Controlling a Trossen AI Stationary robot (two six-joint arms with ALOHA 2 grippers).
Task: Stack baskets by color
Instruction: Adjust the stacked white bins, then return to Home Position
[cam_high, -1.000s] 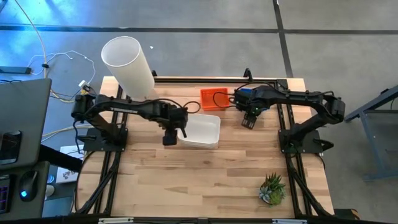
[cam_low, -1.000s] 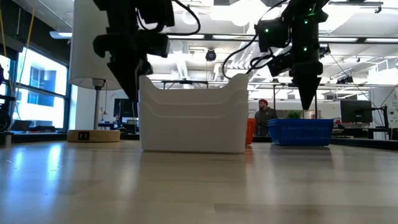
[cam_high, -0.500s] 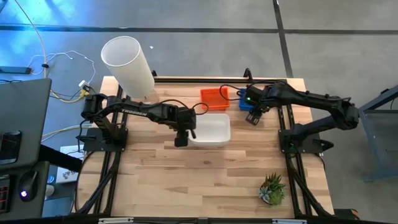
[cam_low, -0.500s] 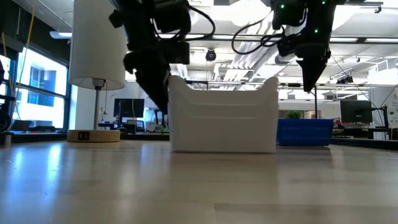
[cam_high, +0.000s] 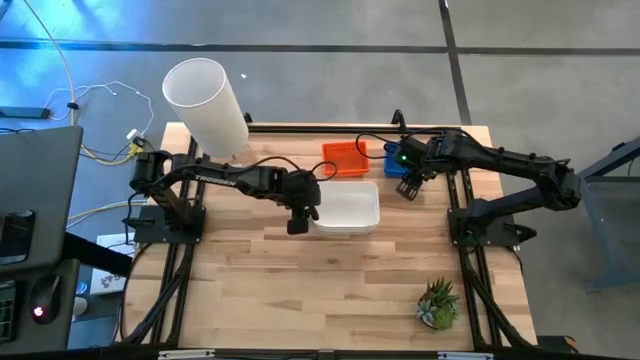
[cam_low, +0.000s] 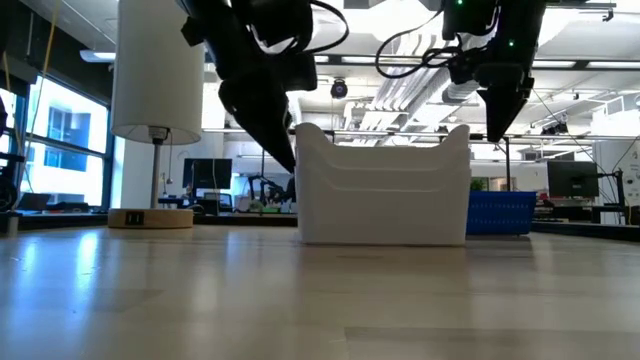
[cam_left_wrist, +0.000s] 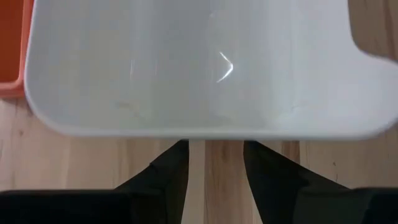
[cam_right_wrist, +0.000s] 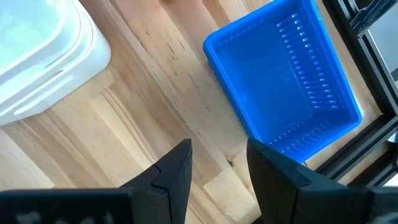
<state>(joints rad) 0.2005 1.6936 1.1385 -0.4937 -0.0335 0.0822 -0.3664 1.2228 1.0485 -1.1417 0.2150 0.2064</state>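
The left gripper (cam_high: 297, 226) is pressing against the near left wall of the white basket stack (cam_high: 348, 209), fingers (cam_left_wrist: 163, 180) parted narrowly with only bare wood showing between them, holding nothing. It is shoving, not lifting: over the last second the stack has been sliding rightward across the table (cam_high: 330, 290), and it is now sitting just in front of the orange baskets (cam_high: 344, 157), with its far corner drawing close to the blue baskets (cam_high: 391, 160). In the low view the white stack (cam_low: 383, 185) is now covering the orange ones completely and overlapping the blue basket (cam_low: 500, 211).

The right gripper (cam_high: 406, 188) has risen and pulled back; it is hovering above the table beside the blue baskets (cam_right_wrist: 286, 81), fingers (cam_right_wrist: 171, 169) slightly apart and empty.

My read: each colour is already nested, and this push is simply gathering the three piles together at the back of the table, so little is left to do.
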